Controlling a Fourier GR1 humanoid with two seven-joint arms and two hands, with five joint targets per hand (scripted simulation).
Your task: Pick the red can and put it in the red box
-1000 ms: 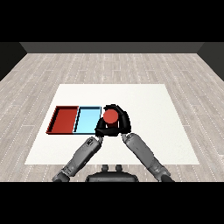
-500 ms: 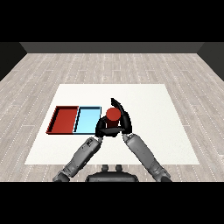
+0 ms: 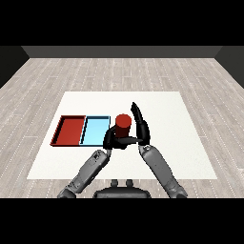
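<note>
Right now we see the red can (image 3: pixel 123 125) standing upright near the middle of the white worktop (image 3: pixel 190 143), set between our two hands. Our right hand (image 3: pixel 141 127) sits just to the right of the can, its fingers (image 3: pixel 136 110) stretched out straight and pointing away from us past the can's far side, while its thumb reaches left across the near side of the can at its base. So this hand is spread open rather than curled round the can; whether the thumb actually touches the can we cannot tell. Our left hand (image 3: pixel 111 138) lies low at the near left of the can, close against its foot, where it meets the right thumb; it shows only as a dark bunched shape, and we cannot tell whether its fingers are curled or straight, nor whether they have hold of anything. Both grey forearms run back from the hands toward the lower corners of the view. To the left of the left hand lies the light blue tray (image 3: pixel 88 137), its right edge just beside that hand and the can. The red tray (image 3: pixel 61 134) lies farther left, touching the blue one side by side, well apart from the can. The can is outside both trays, to the right of the blue one.
</note>
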